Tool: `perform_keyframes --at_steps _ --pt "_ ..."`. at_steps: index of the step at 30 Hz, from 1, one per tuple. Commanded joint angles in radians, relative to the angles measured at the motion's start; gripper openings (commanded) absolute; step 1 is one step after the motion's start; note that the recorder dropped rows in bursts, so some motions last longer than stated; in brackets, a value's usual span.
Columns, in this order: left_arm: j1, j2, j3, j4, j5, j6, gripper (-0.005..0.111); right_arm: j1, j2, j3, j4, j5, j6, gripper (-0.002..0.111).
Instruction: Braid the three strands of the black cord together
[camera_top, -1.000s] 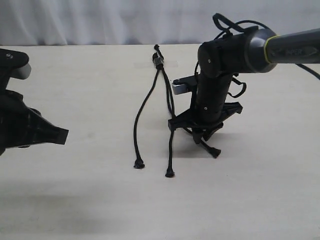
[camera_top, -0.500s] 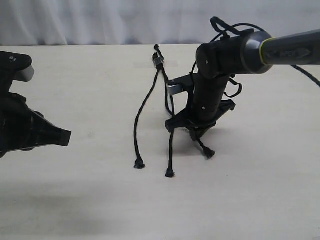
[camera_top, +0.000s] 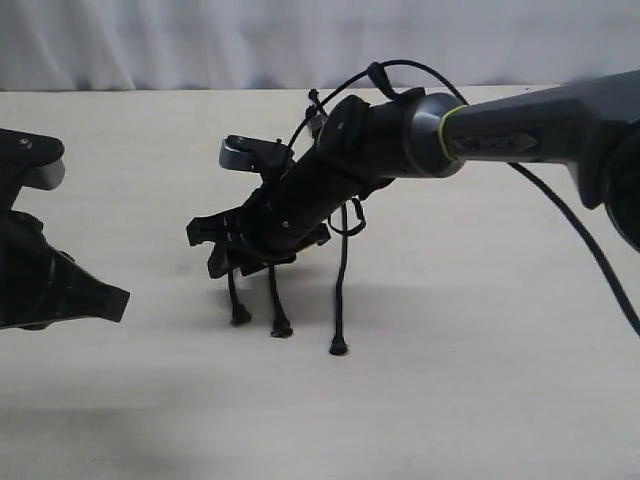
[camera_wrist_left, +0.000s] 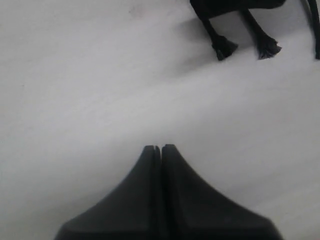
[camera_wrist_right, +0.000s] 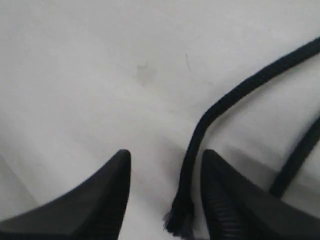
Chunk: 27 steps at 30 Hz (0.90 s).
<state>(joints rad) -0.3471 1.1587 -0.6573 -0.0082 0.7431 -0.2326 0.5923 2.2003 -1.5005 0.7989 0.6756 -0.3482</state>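
The black cord's knotted head (camera_top: 314, 100) lies at the table's far middle, partly behind my right arm. Its three strands hang down toward the front. Their tips rest at the left (camera_top: 240, 318), the middle (camera_top: 281, 330) and the right (camera_top: 339, 349). My right gripper (camera_top: 212, 250) has reached across to the left of the cord. It is open (camera_wrist_right: 166, 155), and the left strand (camera_wrist_right: 200, 130) lies between its fingers with the frayed tip (camera_wrist_right: 179, 225) close to one finger. My left gripper (camera_top: 105, 295) is shut and empty (camera_wrist_left: 158, 148), apart from the three strand tips (camera_wrist_left: 223, 48) (camera_wrist_left: 268, 47) it sees.
The pale table (camera_top: 480, 400) carries only the cord. My right arm's glossy cable (camera_top: 560, 230) loops over the right side. A white curtain (camera_top: 200, 40) closes off the back.
My right arm swung from right of the cord across to its left, taking the right-hand strand over the other two; its tip now lies leftmost. The left gripper barely moved.
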Motion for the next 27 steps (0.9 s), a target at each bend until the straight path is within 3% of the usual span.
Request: perform_keyframes --at_steps 1,6,16,18,22,27 --pt "-0.003 0.003 -0.010 -0.012 -0.019 -0.004 0.000 -0.013 -0.076 0.000 -0.264 0.075 0.149 0.050" --pt "-0.003 0.003 -0.010 -0.012 -0.063 -0.004 0.000 0.020 -0.110 0.002 -0.599 0.102 0.398 0.050" --pt "-0.003 0.003 -0.010 -0.012 -0.083 -0.004 0.000 0.073 0.011 0.013 -0.614 0.077 0.419 0.047" --pt "-0.003 0.003 -0.010 -0.012 -0.083 -0.004 0.000 0.073 0.024 0.013 -0.623 0.077 0.412 0.040" --pt "-0.003 0.003 -0.010 -0.012 -0.083 -0.004 0.000 0.073 0.018 0.013 -0.698 0.115 0.412 0.004" --pt "-0.003 0.003 -0.010 -0.012 -0.085 -0.004 0.000 0.038 -0.075 0.013 -0.715 0.144 0.405 0.004"
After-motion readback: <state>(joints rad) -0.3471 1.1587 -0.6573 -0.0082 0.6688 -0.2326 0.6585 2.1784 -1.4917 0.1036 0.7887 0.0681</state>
